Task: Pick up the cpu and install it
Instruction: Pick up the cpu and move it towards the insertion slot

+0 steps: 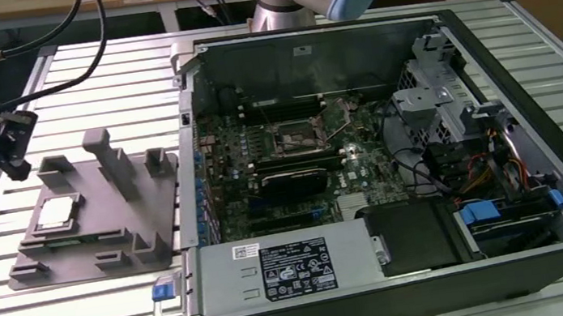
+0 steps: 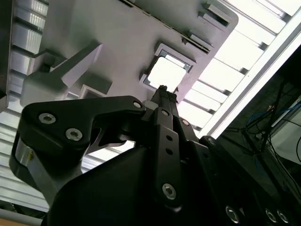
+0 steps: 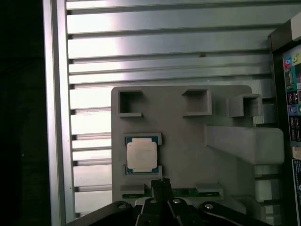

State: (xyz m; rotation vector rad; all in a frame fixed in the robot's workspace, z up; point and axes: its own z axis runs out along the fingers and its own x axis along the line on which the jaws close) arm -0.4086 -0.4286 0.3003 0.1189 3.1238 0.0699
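Grey tray [image 3: 188, 136] on the slatted counter [image 3: 164, 42], beside the open computer case [image 1: 368, 155]: from my remote station I see the cpu [image 3: 141, 155] lying flat in its shallow nest on the tray, metal top up, well apart from the motherboard socket [image 1: 298, 135] inside the case.

I judge the chip light, thin and stiff, with a slick metal lid and a delicate underside. It wants a gentle pinch across two opposite edges, not pressure on its faces. The nest's brackets seem to close two sides, so the other two look like the places to take hold.

In the first wrist view the gripper [image 3: 162, 182] hangs above the tray, just beside the cpu and not touching it. Its fingertips [image 2: 162, 92] come together to a single point in both wrist views, with nothing between them. As I read it, the pick-up is not yet made.
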